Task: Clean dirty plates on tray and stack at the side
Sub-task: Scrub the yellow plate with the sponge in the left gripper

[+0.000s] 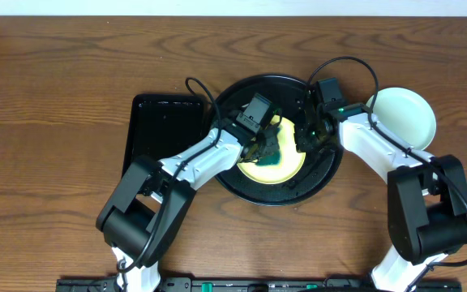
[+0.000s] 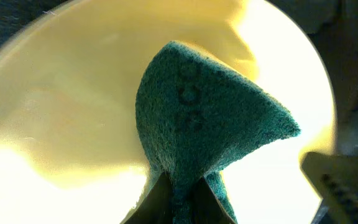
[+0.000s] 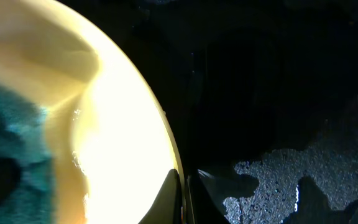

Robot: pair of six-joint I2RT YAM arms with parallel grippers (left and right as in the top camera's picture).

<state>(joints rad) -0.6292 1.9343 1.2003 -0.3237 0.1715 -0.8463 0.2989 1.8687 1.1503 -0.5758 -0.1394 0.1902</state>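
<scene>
**Sponge on the yellow plate**

The green sponge [image 2: 197,118] was folded and pinched tight in the left hand [image 2: 180,202], its face pressed on the yellow plate [image 2: 73,93]. The right hand [image 3: 184,190] was clamped on that plate's rim at its right edge. The plate lay inside the round black tray [image 1: 278,196]. A pale plate [image 1: 402,115] sat on the bare bench [image 1: 55,97] just right of the tray, and a rectangular tray [image 1: 164,130] lay to its left.
</scene>
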